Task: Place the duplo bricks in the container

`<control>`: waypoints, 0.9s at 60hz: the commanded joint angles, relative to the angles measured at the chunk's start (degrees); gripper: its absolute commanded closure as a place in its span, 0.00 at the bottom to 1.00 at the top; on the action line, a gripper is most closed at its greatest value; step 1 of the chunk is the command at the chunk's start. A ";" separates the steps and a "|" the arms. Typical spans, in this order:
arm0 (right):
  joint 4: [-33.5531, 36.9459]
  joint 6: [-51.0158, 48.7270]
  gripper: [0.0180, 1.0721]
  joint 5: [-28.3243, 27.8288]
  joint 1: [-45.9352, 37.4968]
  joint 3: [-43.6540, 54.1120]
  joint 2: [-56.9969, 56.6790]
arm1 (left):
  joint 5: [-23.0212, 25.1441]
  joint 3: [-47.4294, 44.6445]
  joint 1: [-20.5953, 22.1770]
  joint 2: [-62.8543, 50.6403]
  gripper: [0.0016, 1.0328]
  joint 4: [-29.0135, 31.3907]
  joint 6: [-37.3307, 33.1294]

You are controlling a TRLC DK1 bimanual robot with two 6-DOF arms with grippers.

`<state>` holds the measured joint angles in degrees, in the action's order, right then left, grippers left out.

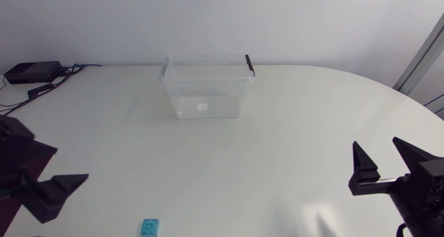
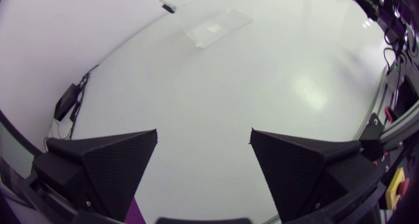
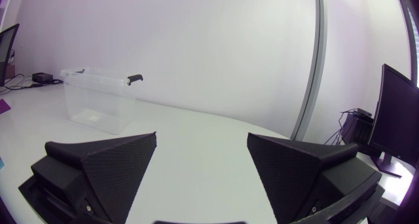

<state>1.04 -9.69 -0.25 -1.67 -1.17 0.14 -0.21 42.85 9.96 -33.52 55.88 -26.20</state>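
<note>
Worryingly, with the left gripper (image 2: pixel 204 135) and right gripper (image 3: pixel 201 137) both spread empty, the 1 teal brick (image 1: pixel 149 226) beside the left jaws could be nudged off the table (image 1: pixel 291 140).

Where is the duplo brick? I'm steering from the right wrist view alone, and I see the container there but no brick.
Observer: The head view shows one blue duplo brick near the table edge on the arms' side, left of the middle.
Operator: Which gripper is nearer to it?
Observer: The left gripper; in the head view the brick lies much farther from the right gripper.
Operator: Is the left one free?
Observer: Yes, the left wrist view shows its fingers apart with only bare table between them.
</note>
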 commanded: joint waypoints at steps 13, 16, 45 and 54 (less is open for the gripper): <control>-0.69 -0.94 0.05 -0.45 -0.44 1.17 -0.49 | 0.73 1.80 12.02 -12.62 0.04 2.04 -13.62; -0.69 -0.94 0.05 -0.45 -0.35 1.17 -0.49 | 0.73 1.62 14.21 -12.89 0.04 2.22 -14.41; -0.69 -0.94 0.05 -0.45 -0.35 1.17 -0.41 | 0.56 -8.22 23.53 -29.41 0.04 -7.45 -22.14; -0.69 -1.03 0.05 -0.45 -0.35 1.17 -0.49 | 0.56 -8.49 23.97 -35.83 0.04 -10.35 -22.32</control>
<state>1.04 -9.69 -0.23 -1.67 -1.17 0.14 -0.01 36.03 33.82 -66.15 46.52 -46.61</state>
